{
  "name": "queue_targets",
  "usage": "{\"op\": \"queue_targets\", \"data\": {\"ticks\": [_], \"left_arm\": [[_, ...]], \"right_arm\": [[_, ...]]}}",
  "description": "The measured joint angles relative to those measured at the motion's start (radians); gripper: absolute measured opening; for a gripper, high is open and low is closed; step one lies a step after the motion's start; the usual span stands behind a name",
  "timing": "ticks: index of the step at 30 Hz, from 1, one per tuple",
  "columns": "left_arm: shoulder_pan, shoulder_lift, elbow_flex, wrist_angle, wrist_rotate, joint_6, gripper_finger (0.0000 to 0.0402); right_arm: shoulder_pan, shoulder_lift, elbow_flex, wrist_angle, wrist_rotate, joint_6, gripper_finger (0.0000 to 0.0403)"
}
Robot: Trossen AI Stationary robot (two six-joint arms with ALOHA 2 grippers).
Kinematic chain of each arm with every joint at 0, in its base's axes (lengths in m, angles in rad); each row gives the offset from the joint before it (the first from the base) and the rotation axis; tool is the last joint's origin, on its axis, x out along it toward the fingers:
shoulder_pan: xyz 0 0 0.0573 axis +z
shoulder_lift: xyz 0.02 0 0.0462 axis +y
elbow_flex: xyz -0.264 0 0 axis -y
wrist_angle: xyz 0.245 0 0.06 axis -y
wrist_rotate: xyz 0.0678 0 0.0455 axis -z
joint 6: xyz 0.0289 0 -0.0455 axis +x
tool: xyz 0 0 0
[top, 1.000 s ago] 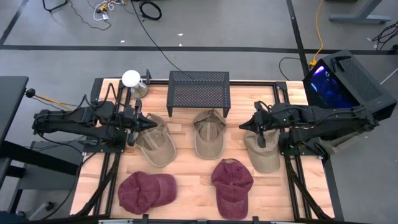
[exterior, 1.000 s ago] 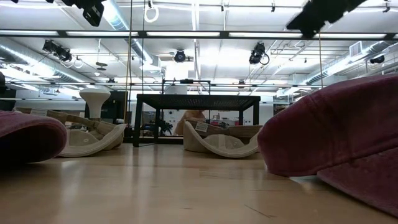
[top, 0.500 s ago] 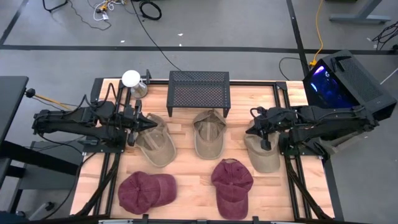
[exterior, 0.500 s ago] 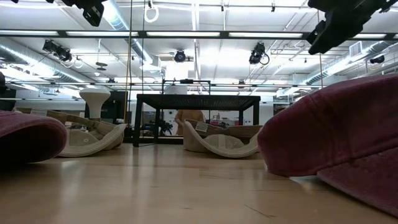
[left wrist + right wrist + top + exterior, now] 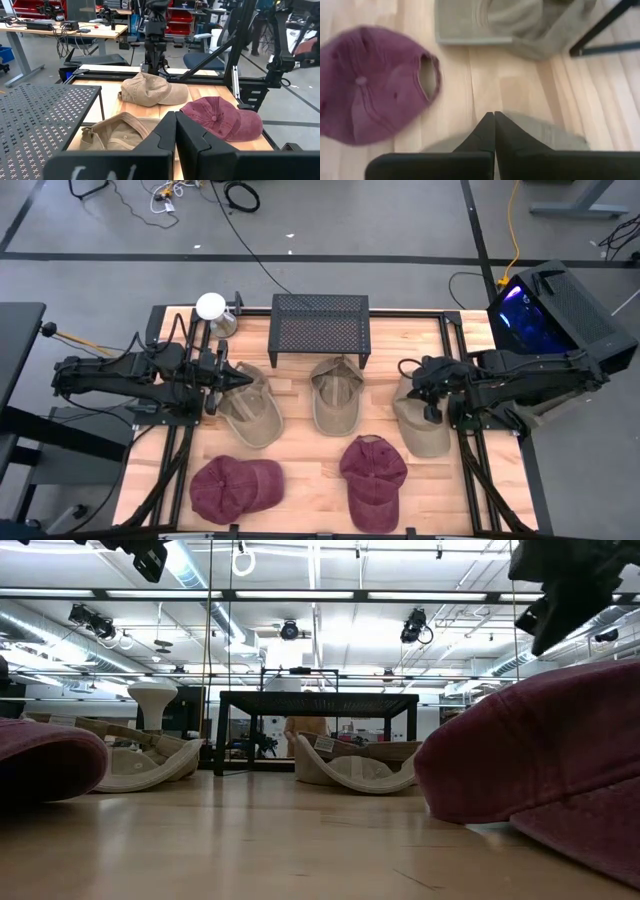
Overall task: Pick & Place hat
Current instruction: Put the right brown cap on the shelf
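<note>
The tan hat (image 5: pixel 423 423) is sat at the desk's (image 5: pixel 300 480) right edge, under the right end effector (image 5: pixel 407 370), fingers pinched together. Clenched like that, it'd probably just get shoved. The clenched left end effector (image 5: pixel 245 378) is confirmed by its wrist view.

1. The right gripper (image 5: pixel 407 369) swung from pointing toward the table's middle to pointing down at the right-hand tan hat (image 5: pixel 424 425), its fingers pressed together.
2. In the low view, the right gripper (image 5: pixel 560 595) shifted rightward and dropped lower.
</note>
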Motion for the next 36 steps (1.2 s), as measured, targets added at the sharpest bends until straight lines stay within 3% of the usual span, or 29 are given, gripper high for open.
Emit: {"op": "queue_targets", "data": {"ticks": [14,22,26,31,36], "left_arm": [[0.0,0.0,0.0,0.0,0.0,0.0,0.0014],[0.0,0.0,0.0,0.0,0.0,0.0,0.0014],[0.0,0.0,0.0,0.0,0.0,0.0,0.0014],[0.0,0.0,0.0,0.001,0.0,0.0,0.0014],[0.0,0.0,0.0,0.0,0.0,0.0,0.0014]], "right_arm": [[0.0,0.0,0.0,-0.157,-0.017,0.001,0.0017],[-0.001,0.0,0.0,-0.28,0.014,0.079,0.0028],[-0.001,0.01,0.0,-0.291,0.041,0.082,0.0071],[-0.001,0.028,-0.01,-0.298,0.134,0.078,0.0153],[-0.001,0.046,-0.07,-0.3,0.13,0.08,0.0223]]}}
